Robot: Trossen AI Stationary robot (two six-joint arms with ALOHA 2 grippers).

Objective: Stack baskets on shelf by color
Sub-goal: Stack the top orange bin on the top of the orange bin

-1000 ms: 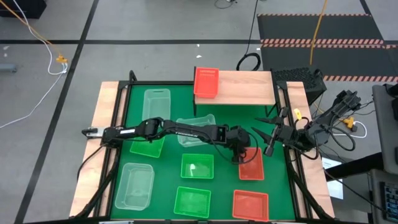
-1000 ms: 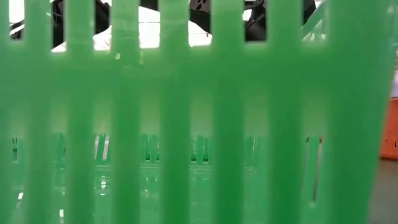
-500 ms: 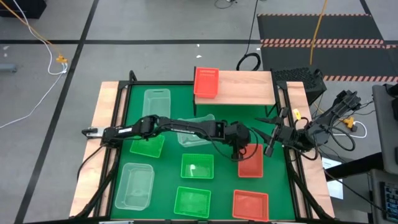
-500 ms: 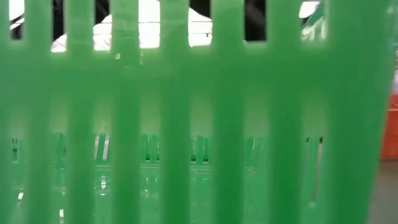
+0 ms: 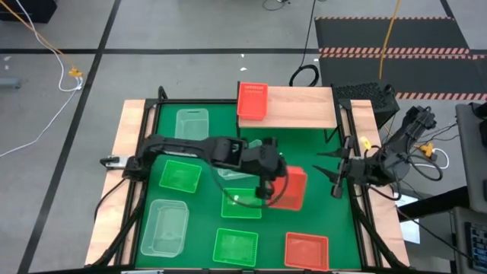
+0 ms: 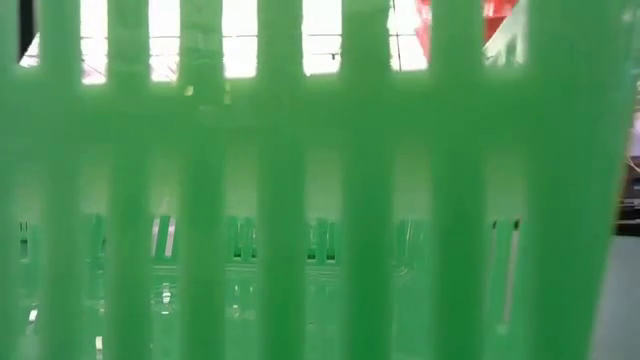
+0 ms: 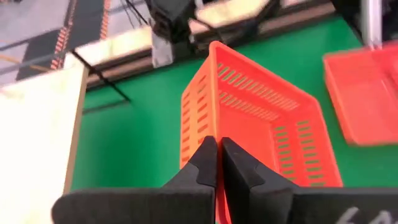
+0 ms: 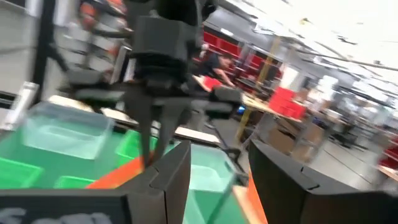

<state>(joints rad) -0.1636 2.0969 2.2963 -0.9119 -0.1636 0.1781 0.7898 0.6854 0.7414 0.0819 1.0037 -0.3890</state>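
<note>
Since a second ago: lifted off the mat, one orange basket (image 5: 289,189), pinched by its rim in the closed jaws of the left gripper (image 7: 217,163) and now carried tilted near table centre. Transport step under way. At 12 o'clock, shelf (image 5: 300,108) with another orange basket (image 5: 252,100) on its left end. Next: hand the carried basket over to the right gripper. At 3 o'clock, right gripper (image 5: 335,172) moving, jaws open.

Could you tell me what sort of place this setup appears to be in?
Probably an industrial hall or robotics lab, not a home: the wooden-edged table with a green mat stands on a grey concrete floor with dark taped lines, loose yellow and white cables trail across it, and a hazard-striped dark mat lies behind.
</note>
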